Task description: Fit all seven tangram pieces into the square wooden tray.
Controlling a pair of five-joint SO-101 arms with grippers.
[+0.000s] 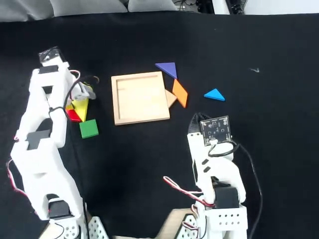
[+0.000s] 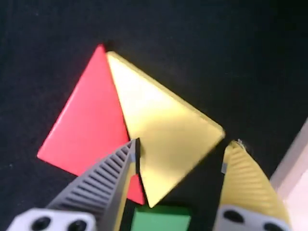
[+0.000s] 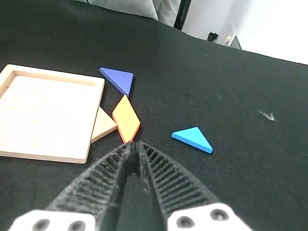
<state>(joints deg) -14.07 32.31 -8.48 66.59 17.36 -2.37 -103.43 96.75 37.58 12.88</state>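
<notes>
- Risk, in our judgement: the yellow triangle (image 2: 163,130) lies touching the red triangle (image 2: 86,130), so a closing finger at their seam may catch the red edge and drag both.
- Left gripper (image 2: 178,163): spread wide astride the yellow triangle, holding nothing.
- Wooden tray (image 1: 142,99): mid-table, no piece seated.
- Right gripper (image 3: 131,149): clenched on nothing, near the orange piece (image 3: 126,119).

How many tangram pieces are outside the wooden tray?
7: red triangle, yellow triangle, green square left of the tray; purple triangle, orange parallelogram, tan triangle by its right edge; blue triangle farther right.
</notes>
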